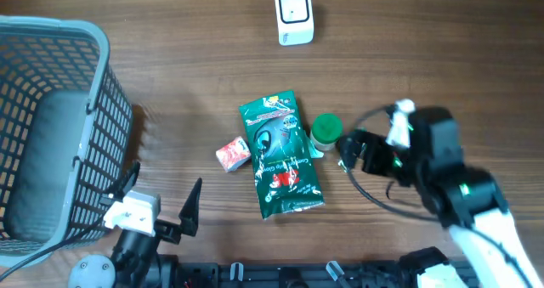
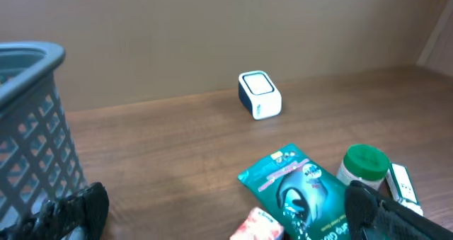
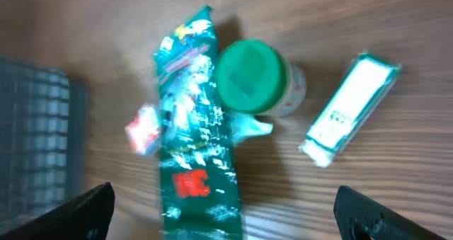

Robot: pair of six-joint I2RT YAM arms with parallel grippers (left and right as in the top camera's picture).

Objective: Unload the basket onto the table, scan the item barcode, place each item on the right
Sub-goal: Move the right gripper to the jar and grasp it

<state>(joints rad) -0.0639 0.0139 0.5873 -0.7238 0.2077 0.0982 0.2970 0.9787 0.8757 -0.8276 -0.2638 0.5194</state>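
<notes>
Right gripper: hanging fully open and empty, just right of the green-capped bottle, the likeliest item to scan. Green pouch: lying against the bottle's left, its long axis pointing toward the scanner. Left gripper: gaping empty, sitting much farther from the bottle.

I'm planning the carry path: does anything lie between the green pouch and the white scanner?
Nothing visible does. Only bare table lies between the green pouch and the white scanner. The green-lidded bottle stands beside the pouch, off that line.
</notes>
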